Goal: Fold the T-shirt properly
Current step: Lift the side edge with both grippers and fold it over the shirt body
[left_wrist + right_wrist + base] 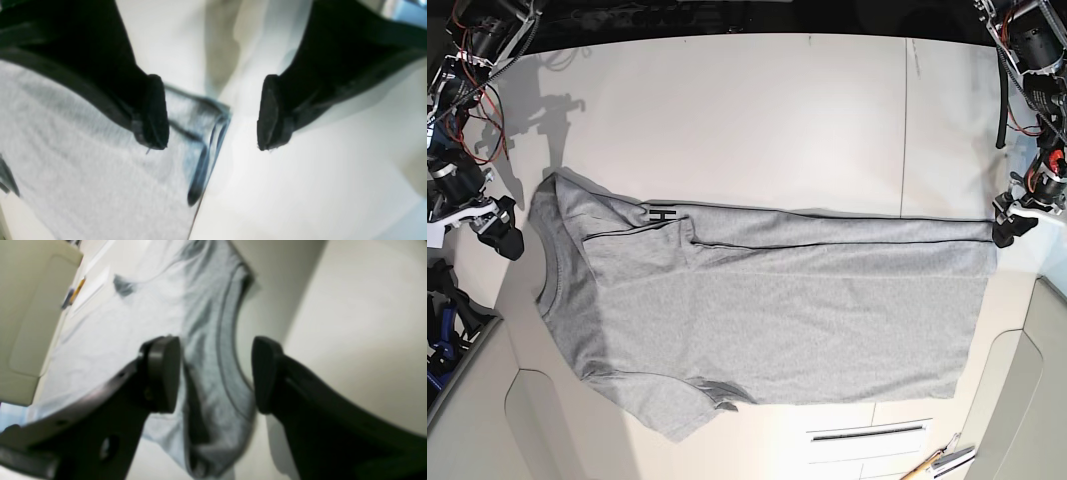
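The heather-grey T-shirt point(777, 310) lies flat across the white table point(757, 120), neck to the left and hem to the right. Its far long edge is folded over, showing a bit of black lettering point(660, 215). My left gripper point(1010, 228) is open and empty at the far hem corner. In the left wrist view the gripper point(211, 115) straddles the shirt's edge point(206, 133). My right gripper point(502, 228) is open and empty just left of the neck end. In the right wrist view the gripper point(215, 375) hangs over the ribbed collar point(227, 340).
A pencil and pen point(937, 462) lie at the near right edge, also seen in the right wrist view point(76, 290). Beige rounded panels point(467, 410) flank both near corners. A seam point(905, 130) runs across the table's right part.
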`<state>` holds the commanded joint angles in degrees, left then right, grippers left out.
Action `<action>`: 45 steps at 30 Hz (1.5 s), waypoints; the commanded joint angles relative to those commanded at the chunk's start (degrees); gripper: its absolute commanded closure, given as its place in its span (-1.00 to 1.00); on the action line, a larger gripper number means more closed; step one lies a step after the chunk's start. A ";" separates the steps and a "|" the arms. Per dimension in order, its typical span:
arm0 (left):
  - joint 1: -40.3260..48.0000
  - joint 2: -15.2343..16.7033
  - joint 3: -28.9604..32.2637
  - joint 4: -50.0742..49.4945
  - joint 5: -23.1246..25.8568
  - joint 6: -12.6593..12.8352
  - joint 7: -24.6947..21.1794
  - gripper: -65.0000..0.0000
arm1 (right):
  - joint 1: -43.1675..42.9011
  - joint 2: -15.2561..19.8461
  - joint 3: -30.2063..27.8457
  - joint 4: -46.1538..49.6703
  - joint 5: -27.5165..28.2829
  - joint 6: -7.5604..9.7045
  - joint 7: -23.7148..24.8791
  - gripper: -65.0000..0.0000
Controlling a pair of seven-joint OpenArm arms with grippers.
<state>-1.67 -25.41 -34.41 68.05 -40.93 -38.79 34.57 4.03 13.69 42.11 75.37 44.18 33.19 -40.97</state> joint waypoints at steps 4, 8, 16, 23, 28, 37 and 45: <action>0.66 0.98 0.02 -0.55 0.02 0.00 -0.02 -0.39 | -3.52 -0.09 -0.57 -0.02 0.15 0.00 0.83 -0.04; 0.79 1.77 0.61 -0.63 0.04 0.02 -0.02 -0.39 | -6.32 -0.20 -0.61 -0.02 0.96 0.02 0.90 -0.15; 0.72 1.77 6.01 -0.63 5.20 2.19 -3.82 -0.39 | -6.75 -0.87 -4.42 -0.02 1.86 0.04 0.61 -0.19; 0.72 3.15 6.34 -0.63 6.69 3.69 -4.13 -0.39 | -6.43 -4.61 -9.84 -0.02 1.75 0.04 1.92 -0.19; 0.70 4.28 6.34 -0.63 7.50 5.57 -5.07 -0.38 | -6.29 -6.21 -10.75 -0.02 1.66 0.02 3.74 -0.19; 0.35 4.61 6.34 -0.63 9.05 5.09 -9.94 0.80 | -5.22 -6.23 -10.73 -0.02 1.70 0.04 5.14 0.67; -1.86 4.24 6.29 -0.61 9.05 2.47 -7.56 1.00 | -1.31 -6.10 -10.73 0.07 1.73 0.07 4.37 1.00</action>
<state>-3.53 -21.17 -28.12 67.44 -31.88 -36.32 27.00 2.72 7.60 31.38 75.44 45.91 33.26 -36.60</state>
